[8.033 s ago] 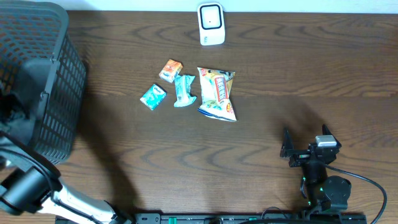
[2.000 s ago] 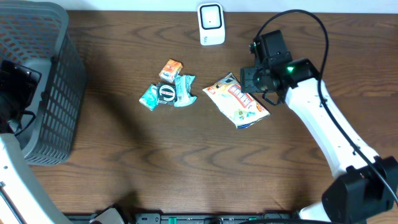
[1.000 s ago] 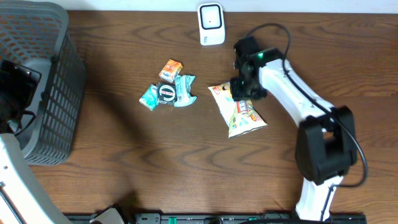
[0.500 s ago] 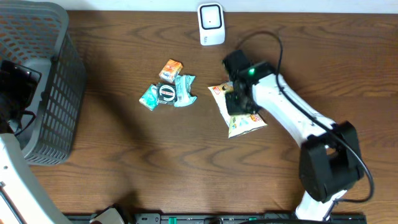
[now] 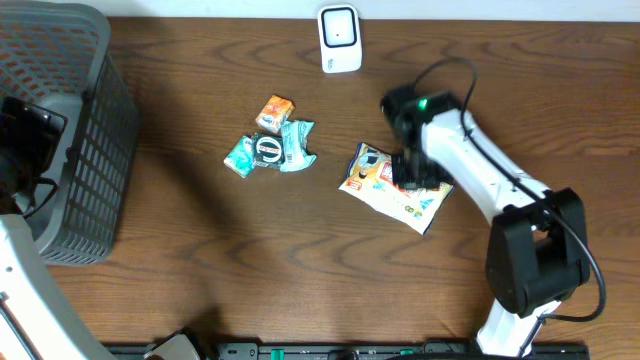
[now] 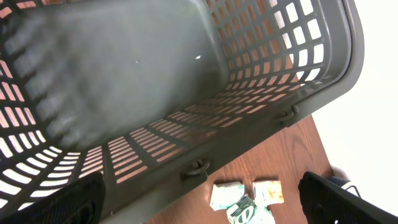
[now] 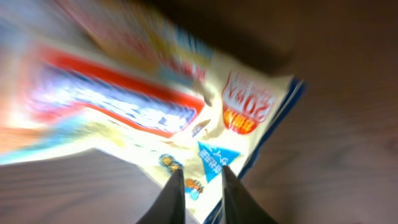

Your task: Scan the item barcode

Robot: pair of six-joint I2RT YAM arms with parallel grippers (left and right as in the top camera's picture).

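Observation:
A white snack bag (image 5: 385,188) with red and blue print lies right of centre on the wooden table, and the right gripper (image 5: 410,172) sits over its upper right part. In the right wrist view the two fingers stand close together, over the snack bag (image 7: 155,106) near its blue-edged corner, but the right gripper (image 7: 200,190) is not holding it. The white scanner (image 5: 340,38) stands upright at the table's back edge, apart from the bag. No barcode shows. The left gripper (image 6: 199,186) hangs open above the grey basket (image 6: 186,93), holding nothing.
Several small packets lie left of the bag: an orange one (image 5: 274,112), a teal one (image 5: 245,155), a green-and-black one (image 5: 268,150) and another teal one (image 5: 297,143). The grey basket (image 5: 70,130) fills the table's left end. The right arm's cable loops above the bag.
The right gripper has nearly closed over the snack bag and swung it round to the right, so it now lies slanted further right. The left arm has moved up and sideways.

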